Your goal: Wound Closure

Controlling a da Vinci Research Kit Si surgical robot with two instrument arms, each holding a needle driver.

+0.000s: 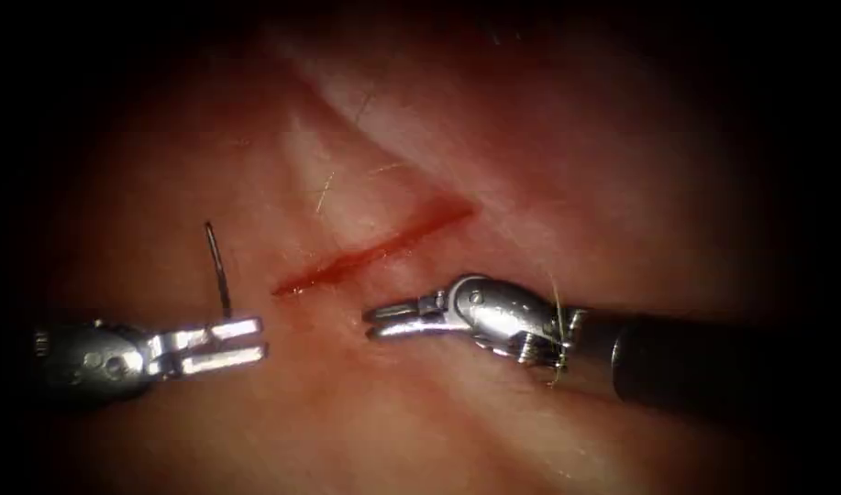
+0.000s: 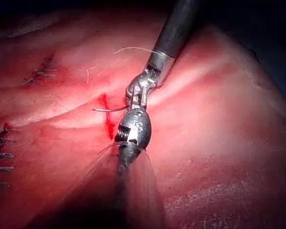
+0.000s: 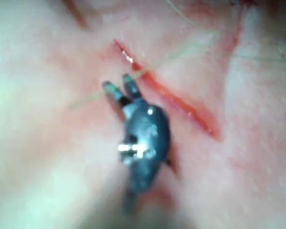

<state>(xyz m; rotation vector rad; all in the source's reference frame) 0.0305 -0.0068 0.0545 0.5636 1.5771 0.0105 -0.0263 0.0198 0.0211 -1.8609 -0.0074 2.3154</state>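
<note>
Left end effector (image 1: 239,343) pinches the needle (image 1: 218,272) near one end, clear of the tissue (image 1: 567,183), left of the cut (image 1: 374,249). Right end effector (image 1: 391,321) is slightly spread, empty, just below the cut, probably ready to receive.

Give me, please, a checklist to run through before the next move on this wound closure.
1. Needle held by the left tool: ok, gripped near one end, the rest standing up from the jaws.
2. Needle out of the tissue: ok, it is free, left of the cut.
3. Right tool free: ok, jaws parted, holding nothing, just below the cut.
4. Whole cut in sight: ok.
5. Thread clear of the tools: cannot tell; a pale strand crosses by the right tool's jaws.
</note>
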